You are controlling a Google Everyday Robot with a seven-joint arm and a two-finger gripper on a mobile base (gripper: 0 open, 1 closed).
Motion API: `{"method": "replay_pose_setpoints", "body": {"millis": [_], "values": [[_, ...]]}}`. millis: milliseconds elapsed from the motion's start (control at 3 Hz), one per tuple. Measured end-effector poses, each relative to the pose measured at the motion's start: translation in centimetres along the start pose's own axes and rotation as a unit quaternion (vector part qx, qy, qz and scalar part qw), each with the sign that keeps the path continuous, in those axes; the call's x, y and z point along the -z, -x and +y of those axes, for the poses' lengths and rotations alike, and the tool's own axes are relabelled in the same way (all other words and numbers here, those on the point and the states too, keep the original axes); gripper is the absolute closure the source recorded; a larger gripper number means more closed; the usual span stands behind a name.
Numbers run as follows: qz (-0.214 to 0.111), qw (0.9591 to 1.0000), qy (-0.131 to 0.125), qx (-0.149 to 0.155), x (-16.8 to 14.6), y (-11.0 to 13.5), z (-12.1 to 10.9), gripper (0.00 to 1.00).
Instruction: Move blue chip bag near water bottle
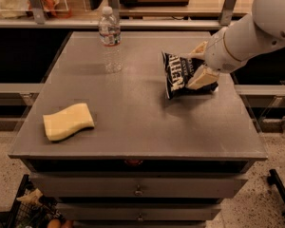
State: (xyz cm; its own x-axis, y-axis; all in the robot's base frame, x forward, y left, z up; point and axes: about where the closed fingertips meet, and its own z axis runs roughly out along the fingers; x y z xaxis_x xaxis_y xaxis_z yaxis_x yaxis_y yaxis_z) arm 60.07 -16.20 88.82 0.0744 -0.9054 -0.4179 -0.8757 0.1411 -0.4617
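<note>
The blue chip bag [178,75], dark navy with white block lettering, stands on its edge right of the tabletop's middle. My gripper [199,64] reaches in from the right on a white arm. Its tan fingers [203,77] are closing around the bag's right end, one above and one below. The water bottle [110,39], clear with a white cap and a red-and-white label band, stands upright at the far left of the table, well apart from the bag.
A pale yellow wavy sponge [68,121] lies near the front left of the grey table [133,127]. Drawers sit under the table's front edge. A shelf with rails and posts runs behind the table.
</note>
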Motion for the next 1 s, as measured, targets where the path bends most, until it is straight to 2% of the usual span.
{"method": "replay_pose_setpoints", "body": {"millis": [667, 1000], "values": [[0.003, 1.0000, -0.004, 0.004, 0.6, 0.4, -0.5, 0.92], [0.007, 0.9997, -0.019, 0.016, 2.4, 1.3, -1.4, 1.00]]}}
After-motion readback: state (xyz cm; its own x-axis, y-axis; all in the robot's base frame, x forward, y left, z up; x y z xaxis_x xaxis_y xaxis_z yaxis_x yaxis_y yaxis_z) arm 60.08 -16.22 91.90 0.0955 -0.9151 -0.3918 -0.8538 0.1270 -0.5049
